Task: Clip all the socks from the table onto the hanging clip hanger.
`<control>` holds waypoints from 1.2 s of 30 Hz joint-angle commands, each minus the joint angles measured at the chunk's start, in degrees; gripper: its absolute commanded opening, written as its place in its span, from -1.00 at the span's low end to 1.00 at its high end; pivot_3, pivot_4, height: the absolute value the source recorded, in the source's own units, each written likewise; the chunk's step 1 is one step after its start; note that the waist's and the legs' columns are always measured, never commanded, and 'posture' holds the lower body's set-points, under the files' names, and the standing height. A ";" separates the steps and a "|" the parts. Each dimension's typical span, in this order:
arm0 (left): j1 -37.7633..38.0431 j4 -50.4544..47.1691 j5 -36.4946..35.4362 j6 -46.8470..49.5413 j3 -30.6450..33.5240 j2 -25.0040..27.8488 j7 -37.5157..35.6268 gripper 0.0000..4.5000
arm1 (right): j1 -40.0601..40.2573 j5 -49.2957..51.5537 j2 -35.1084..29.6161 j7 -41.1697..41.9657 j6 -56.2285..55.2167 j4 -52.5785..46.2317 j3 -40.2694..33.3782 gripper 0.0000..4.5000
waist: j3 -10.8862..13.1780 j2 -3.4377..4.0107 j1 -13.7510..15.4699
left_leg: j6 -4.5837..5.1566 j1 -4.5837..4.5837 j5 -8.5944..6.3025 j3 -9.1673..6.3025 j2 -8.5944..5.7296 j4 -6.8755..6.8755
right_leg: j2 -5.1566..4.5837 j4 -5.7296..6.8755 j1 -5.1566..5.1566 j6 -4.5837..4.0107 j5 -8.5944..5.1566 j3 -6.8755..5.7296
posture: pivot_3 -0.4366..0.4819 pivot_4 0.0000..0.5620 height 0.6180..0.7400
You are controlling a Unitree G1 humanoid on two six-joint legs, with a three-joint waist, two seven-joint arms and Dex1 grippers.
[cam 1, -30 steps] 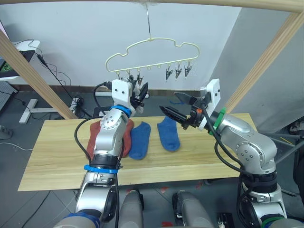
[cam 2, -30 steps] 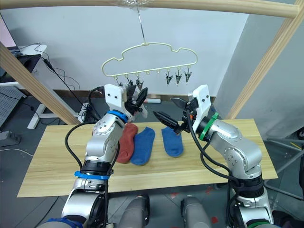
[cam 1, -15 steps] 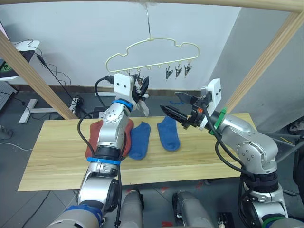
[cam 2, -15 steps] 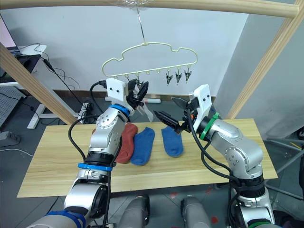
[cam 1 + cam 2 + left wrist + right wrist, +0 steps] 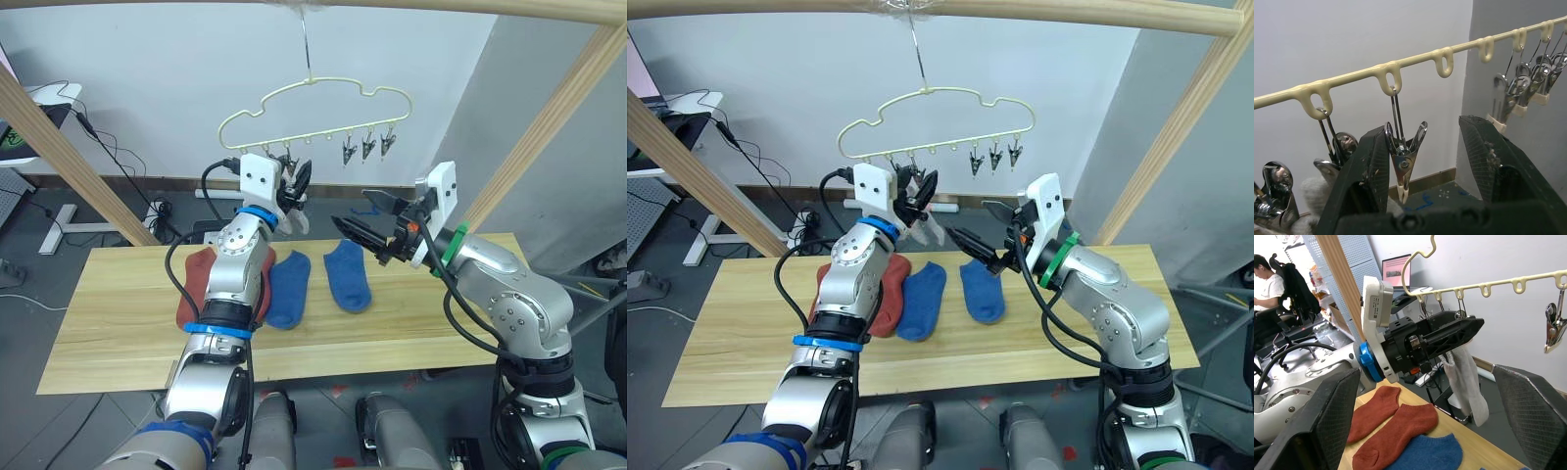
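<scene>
Left eye view: I see the pale-yellow clip hanger (image 5: 312, 110) hanging by its hook from a wooden pole (image 5: 392, 6) that crosses the top of the scene, with a row of small metal clips along its lower bar. My left gripper (image 5: 297, 182) is raised right up under the left part of that bar. From the left wrist view its two black fingers (image 5: 1367, 169) are spread apart, with one metal clip (image 5: 1403, 154) hanging between them, not squeezed by either finger as far as I can tell. A light grey sock (image 5: 1465, 384) dangles just below that gripper (in the right wrist view it hangs down limp beside the left gripper's fingers); whether a clip already bites it or the gripper holds it, I cannot tell.

My right gripper (image 5: 364, 217) hovers in the air to the right of the left one, above the table (image 5: 127, 313), its fingers spread wide with nothing between them.

On the light wooden table lie four more socks. Two blue socks (image 5: 347, 273) lie side by side near the middle, close but apart. Two rust-red socks (image 5: 1385, 420) lie to their left, overlapping each other, partly hidden behind my left arm in the head views. Three clips (image 5: 366, 149) hang bunched toward the right end of the hanger bar.
</scene>
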 commanded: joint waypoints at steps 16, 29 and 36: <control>-3.76 1.39 -3.35 1.79 2.83 -0.97 -0.67 -0.88 | -0.21 2.07 -0.14 0.06 -0.26 -3.08 -0.97 1.00 | 0.00 0.00 -0.02 | 0.00 0.00 0.00 0.00 0.00 0.02 | 0.00 0.01 0.00 0.00 0.00 0.00 | -0.22 -0.21 1.00; 1.66 -13.71 -10.97 21.72 3.68 2.32 -3.19 -0.90 | -2.79 -25.77 -0.80 -1.74 -13.39 26.91 19.30 1.00 | -0.01 -0.01 -0.56 | -0.01 0.03 0.01 0.02 0.01 0.04 | 0.00 0.06 0.00 0.00 0.01 0.02 | -0.17 -0.21 1.00; 4.88 -20.98 -14.76 30.56 5.76 5.63 -2.87 -0.90 | -10.75 -34.48 7.75 -1.48 -25.88 56.22 21.41 1.00 | -0.01 -0.01 -0.82 | -0.02 0.08 0.02 0.00 0.04 0.03 | 0.02 0.14 0.00 -0.01 0.02 0.02 | -0.07 -0.21 1.00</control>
